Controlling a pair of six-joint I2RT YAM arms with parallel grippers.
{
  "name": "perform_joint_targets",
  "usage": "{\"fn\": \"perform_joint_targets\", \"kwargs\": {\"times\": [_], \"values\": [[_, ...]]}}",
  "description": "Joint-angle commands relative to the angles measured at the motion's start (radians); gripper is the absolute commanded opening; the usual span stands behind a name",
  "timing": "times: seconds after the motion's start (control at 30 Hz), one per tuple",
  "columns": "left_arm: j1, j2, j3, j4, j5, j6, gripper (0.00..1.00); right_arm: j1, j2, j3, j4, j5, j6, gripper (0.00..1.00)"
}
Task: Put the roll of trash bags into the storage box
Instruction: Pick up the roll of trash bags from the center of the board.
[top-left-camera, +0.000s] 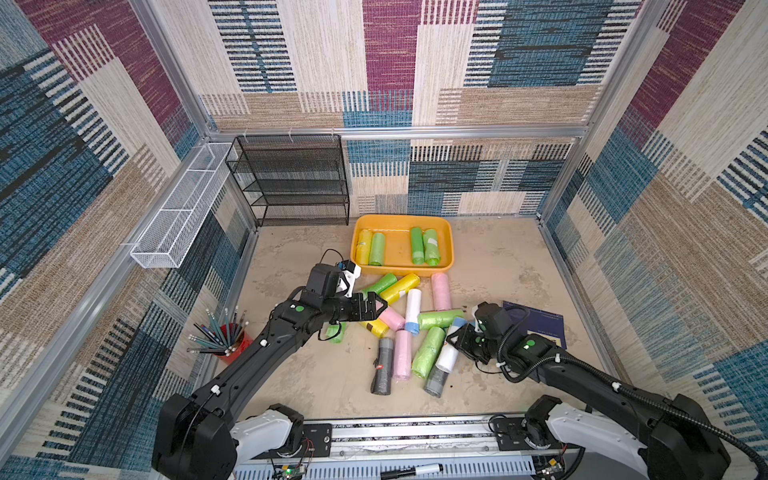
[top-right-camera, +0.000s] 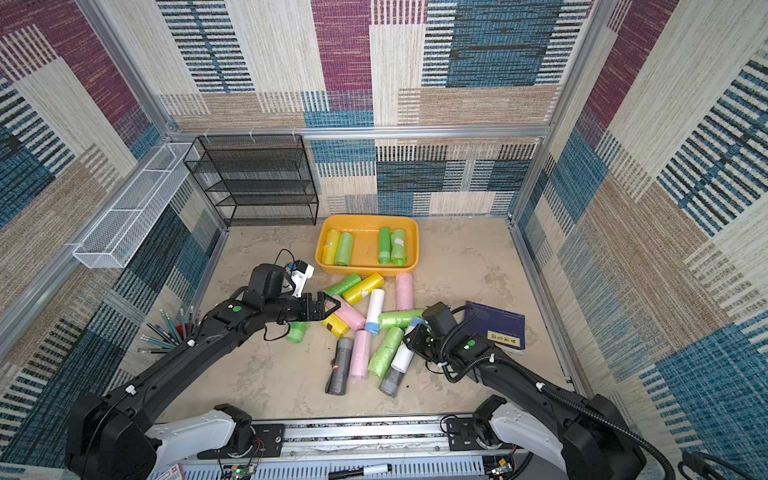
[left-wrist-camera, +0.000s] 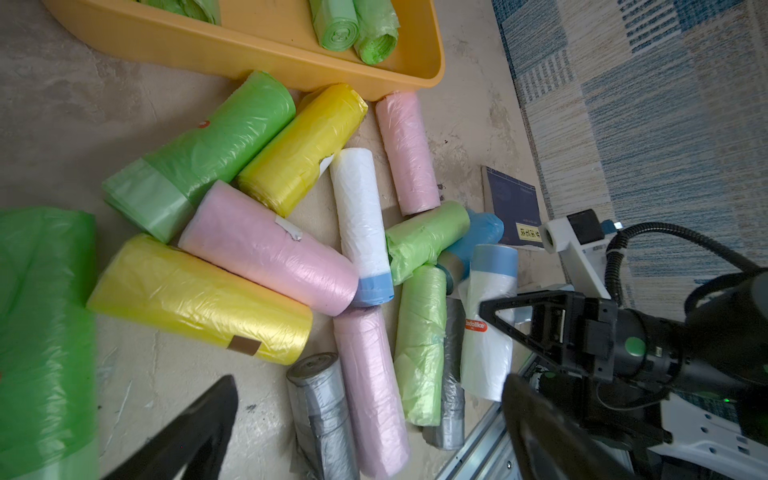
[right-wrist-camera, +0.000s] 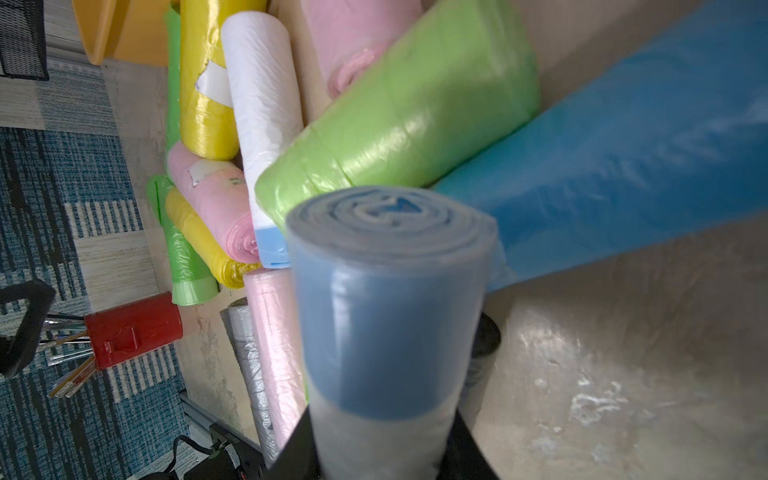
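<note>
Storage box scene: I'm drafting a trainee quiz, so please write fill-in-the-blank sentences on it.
The storage box holds ____ rolls. The right gripper is shut on the white roll whose end band is ____. The left gripper hangs ____ above the loose rolls.
Missing words: four; blue; open.

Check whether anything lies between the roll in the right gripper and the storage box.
Yes: a green roll and a pink roll lie between the held white roll and the storage box; nothing visible above them.
</note>
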Motion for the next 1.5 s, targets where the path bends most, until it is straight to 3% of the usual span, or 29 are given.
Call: {"fn": "perform_joint_targets", "kwargs": {"times": [0.0,0.6,1.17,1.47], "values": [[0.000,-0.008,-0.007,0.018,0.005,0.009,0.99,0.001,0.018,0.027,0.077,-0.003,-0.006,0.30],[-0.006,-0.022,-0.007,0.001,-0.042,0.022,0.99,0.000,0.281,0.242,0.122,-0.017,-0.128,0.26],[-0.037,-0.037,0.016,-0.045,-0.105,0.048,0.98,-0.022,0.633,0.634,0.028,-0.035,-0.306,0.21],[-0.041,-0.038,0.029,-0.067,-0.147,0.063,0.98,-0.093,0.861,0.978,-0.094,-0.011,-0.468,0.18]]}}
